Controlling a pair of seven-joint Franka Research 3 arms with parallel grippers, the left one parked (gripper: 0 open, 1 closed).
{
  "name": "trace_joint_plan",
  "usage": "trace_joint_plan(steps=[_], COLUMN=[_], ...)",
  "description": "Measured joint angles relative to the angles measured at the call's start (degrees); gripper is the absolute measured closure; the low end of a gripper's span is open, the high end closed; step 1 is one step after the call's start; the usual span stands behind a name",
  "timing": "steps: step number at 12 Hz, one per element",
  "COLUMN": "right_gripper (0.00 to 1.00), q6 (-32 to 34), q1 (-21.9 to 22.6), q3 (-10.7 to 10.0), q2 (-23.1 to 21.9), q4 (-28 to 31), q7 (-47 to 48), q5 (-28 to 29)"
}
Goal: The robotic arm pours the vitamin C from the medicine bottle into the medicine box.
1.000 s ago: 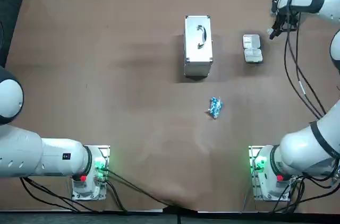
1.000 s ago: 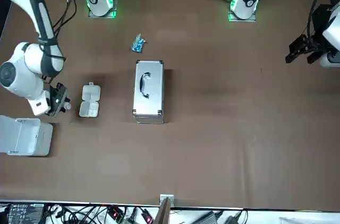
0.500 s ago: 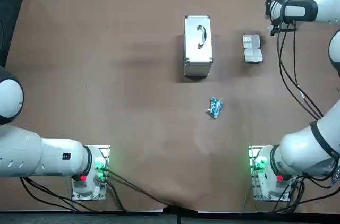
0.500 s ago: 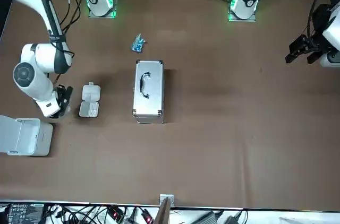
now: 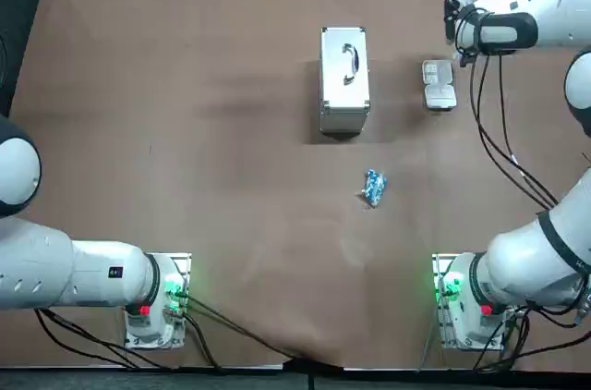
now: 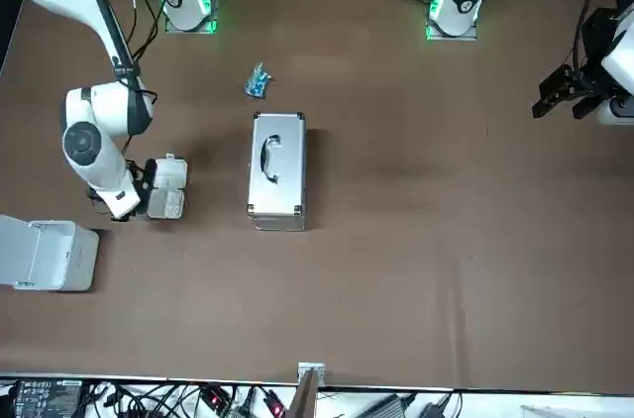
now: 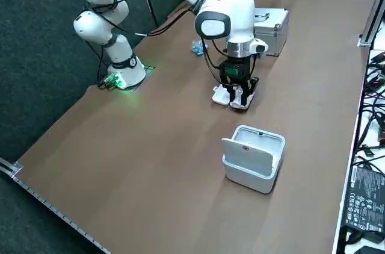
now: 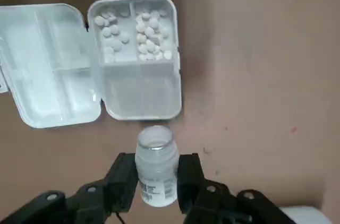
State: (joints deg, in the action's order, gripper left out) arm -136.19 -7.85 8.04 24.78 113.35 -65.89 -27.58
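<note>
The small white plastic medicine bottle [image 8: 155, 152] is clamped between the fingers of the right gripper [image 8: 158, 177], uncapped, with its open mouth turned towards the box. Whether any tablets are left inside cannot be made out. Just past the mouth, the clear plastic medicine box [image 8: 141, 94] is laid flat on the brown table, its hinged lid [image 8: 48, 65] thrown fully open. Small round white tablets [image 8: 133, 27] are seen in the two far compartments, while the larger compartment nearest the bottle is bare. So the pick-up and the approach are judged done; a pour into that bare compartment looks to be what is left. Further off, a silver metal carry case [image 5: 344, 80] is left untouched.
</note>
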Motion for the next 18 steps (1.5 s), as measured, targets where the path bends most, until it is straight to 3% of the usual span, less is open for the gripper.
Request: trace_joint_plan(steps=[6, 12, 18], right_gripper=[0.57, 0.57, 0.57], q6=[0.60, 5.75, 8.88], q1=[0.08, 0.58, 0.80], q3=[2.83, 6.47, 8.70], q2=[0.01, 0.14, 1.71], q4=[0.93, 1.20, 1.52], q7=[7.34, 16.71, 20.93], q5=[-9.16, -22.13, -27.47])
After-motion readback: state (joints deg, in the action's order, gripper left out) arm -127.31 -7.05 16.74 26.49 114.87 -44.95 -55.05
